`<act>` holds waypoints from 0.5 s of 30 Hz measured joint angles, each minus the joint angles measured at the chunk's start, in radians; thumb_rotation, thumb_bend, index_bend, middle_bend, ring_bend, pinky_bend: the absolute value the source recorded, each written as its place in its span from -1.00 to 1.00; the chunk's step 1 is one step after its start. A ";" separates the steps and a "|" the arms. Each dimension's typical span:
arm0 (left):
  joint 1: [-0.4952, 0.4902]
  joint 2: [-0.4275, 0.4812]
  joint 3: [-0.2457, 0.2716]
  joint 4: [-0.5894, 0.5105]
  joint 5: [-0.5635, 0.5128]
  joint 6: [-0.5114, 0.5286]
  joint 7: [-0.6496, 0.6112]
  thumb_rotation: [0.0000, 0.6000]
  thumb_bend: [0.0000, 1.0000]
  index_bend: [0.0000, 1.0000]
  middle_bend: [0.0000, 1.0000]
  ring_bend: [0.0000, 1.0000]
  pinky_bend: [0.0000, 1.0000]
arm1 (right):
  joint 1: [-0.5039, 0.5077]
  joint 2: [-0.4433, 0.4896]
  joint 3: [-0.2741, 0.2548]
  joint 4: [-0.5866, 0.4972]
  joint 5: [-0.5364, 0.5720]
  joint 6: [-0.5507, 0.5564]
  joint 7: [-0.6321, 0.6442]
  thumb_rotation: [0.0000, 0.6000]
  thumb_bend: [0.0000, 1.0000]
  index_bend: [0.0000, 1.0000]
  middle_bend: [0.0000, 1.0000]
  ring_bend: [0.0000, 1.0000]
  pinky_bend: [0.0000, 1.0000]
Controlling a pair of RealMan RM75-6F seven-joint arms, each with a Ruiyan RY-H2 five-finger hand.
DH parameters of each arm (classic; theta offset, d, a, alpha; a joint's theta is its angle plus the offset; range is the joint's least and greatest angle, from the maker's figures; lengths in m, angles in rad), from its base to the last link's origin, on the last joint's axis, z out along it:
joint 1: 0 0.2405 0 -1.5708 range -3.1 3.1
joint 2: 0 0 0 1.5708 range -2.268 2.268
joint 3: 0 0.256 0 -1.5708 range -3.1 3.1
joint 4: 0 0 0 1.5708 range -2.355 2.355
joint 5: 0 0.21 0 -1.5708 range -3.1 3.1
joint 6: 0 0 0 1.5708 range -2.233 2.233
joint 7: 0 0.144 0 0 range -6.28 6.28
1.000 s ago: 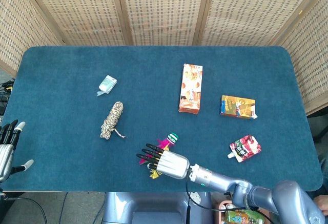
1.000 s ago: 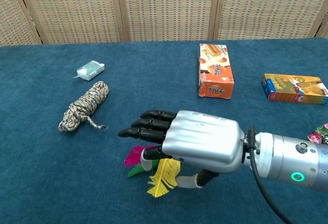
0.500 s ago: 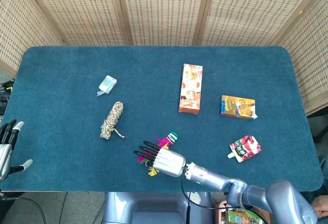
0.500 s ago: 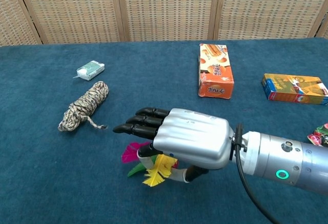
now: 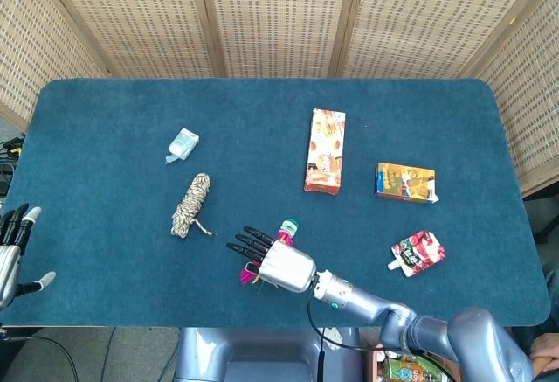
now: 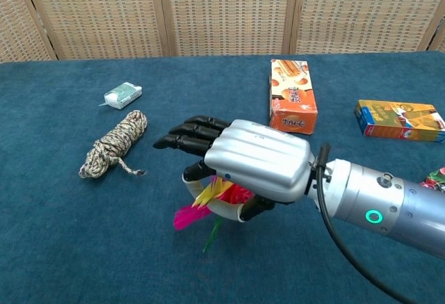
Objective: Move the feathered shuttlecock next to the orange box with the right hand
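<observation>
The right hand [image 6: 254, 161] grips the feathered shuttlecock [image 6: 212, 203] beneath its extended fingers [image 6: 188, 133], feathers hanging below.

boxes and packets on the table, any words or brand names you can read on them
Orange box: printed lettering, too blurred to read.
Yellow box: print too small to read.
Red pouch: too small.
Small white packet: nothing legible.
So no text can be quoted.

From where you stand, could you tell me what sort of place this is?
Probably a staged robot test setup, not a home: a blue-covered table fenced by wicker screens, with unrelated props laid out apart, such as an orange box and a rope bundle.
</observation>
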 measured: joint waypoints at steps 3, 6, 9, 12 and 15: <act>0.000 0.002 0.001 -0.001 0.000 -0.001 -0.003 1.00 -1.00 -1.00 -1.00 -1.00 -1.00 | 0.001 0.004 0.014 -0.014 0.022 -0.002 0.006 1.00 -0.06 0.20 -0.88 -1.00 -1.00; 0.000 0.004 0.001 -0.002 0.001 -0.002 -0.006 1.00 -1.00 -1.00 -1.00 -1.00 -1.00 | 0.003 0.009 0.032 -0.039 0.051 -0.014 0.010 1.00 -0.04 0.23 -0.88 -1.00 -1.00; -0.001 0.007 0.002 -0.003 0.002 -0.003 -0.012 1.00 -1.00 -1.00 -1.00 -1.00 -1.00 | 0.004 0.017 0.057 -0.080 0.096 -0.041 0.012 1.00 0.05 0.25 -0.87 -1.00 -1.00; -0.001 0.010 0.002 -0.004 0.002 -0.005 -0.019 1.00 -1.00 -1.00 -1.00 -1.00 -1.00 | 0.004 0.025 0.091 -0.136 0.156 -0.072 0.015 1.00 0.11 0.26 -0.87 -1.00 -1.00; -0.002 0.016 0.003 -0.006 0.004 -0.008 -0.030 1.00 -1.00 -1.00 -1.00 -1.00 -1.00 | 0.005 0.035 0.133 -0.198 0.220 -0.104 0.013 1.00 0.13 0.27 -0.86 -1.00 -1.00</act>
